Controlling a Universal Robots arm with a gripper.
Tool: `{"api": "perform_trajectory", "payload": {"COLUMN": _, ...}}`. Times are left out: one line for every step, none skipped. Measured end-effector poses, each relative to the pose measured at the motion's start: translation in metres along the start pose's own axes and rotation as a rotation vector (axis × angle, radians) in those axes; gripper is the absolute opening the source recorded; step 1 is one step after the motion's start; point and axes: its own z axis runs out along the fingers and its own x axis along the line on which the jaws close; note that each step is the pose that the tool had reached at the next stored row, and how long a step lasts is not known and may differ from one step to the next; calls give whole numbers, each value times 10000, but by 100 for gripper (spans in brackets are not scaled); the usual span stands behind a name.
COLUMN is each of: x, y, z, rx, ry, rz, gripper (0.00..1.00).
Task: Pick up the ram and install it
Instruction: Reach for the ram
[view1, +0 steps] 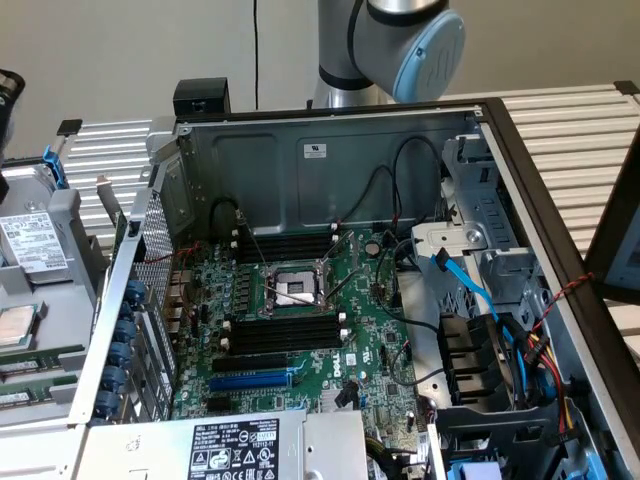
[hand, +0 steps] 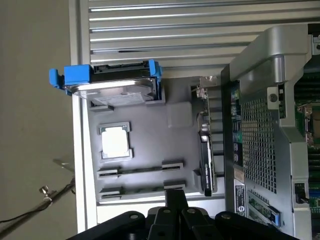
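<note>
Jaws pressed together, holding nothing, over the gray tray (hand: 185, 125); ram (hand: 142, 170) lies in the tray just ahead of them.
The jaws don't touch the ram, which sits between the jaws and the CPU (hand: 116, 141). The hard drive (hand: 117, 90) in its blue bracket is farther beyond. Ram stands on edge between two holders. Long axis runs crosswise to the way the jaws point, parallel to the hard drive's long side; one end points to the tray's outer rim, the other to the PC case (hand: 260, 130). Another holder pair is closer to the jaws; can't tell if it's loaded. Tray is on a slatted desk (hand: 175, 30). Case is open, motherboard (view1: 300, 300) showing black slots (view1: 285, 330).
</note>
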Motion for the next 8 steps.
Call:
{"api": "perform_trajectory", "payload": {"x": 43, "y": -3, "z": -1, "rx": 0, "ry": 0, "rz": 0, "gripper": 10}}
{"api": "perform_trajectory", "payload": {"x": 82, "y": -6, "z": -1, "rx": -1, "ry": -2, "rz": 0, "gripper": 10}}
{"api": "perform_trajectory", "payload": {"x": 83, "y": -6, "z": -1, "rx": 0, "ry": -1, "rz": 1, "gripper": 10}}
{"api": "perform_trajectory", "payload": {"x": 84, "y": -6, "z": -2, "rx": 0, "ry": 0, "rz": 1, "gripper": 10}}
{"api": "perform_trajectory", "payload": {"x": 84, "y": -6, "z": -2, "rx": 0, "ry": 1, "rz": 0, "gripper": 10}}
{"api": "perform_trajectory", "payload": {"x": 86, "y": -6, "z": -2, "rx": 0, "ry": -7, "rz": -1, "gripper": 10}}
{"api": "perform_trajectory", "payload": {"x": 88, "y": -7, "z": -1, "rx": -3, "ry": -24, "rz": -55, "gripper": 10}}
{"api": "perform_trajectory", "payload": {"x": 88, "y": -6, "z": -1, "rx": -6, "ry": -17, "rz": -231, "gripper": 10}}
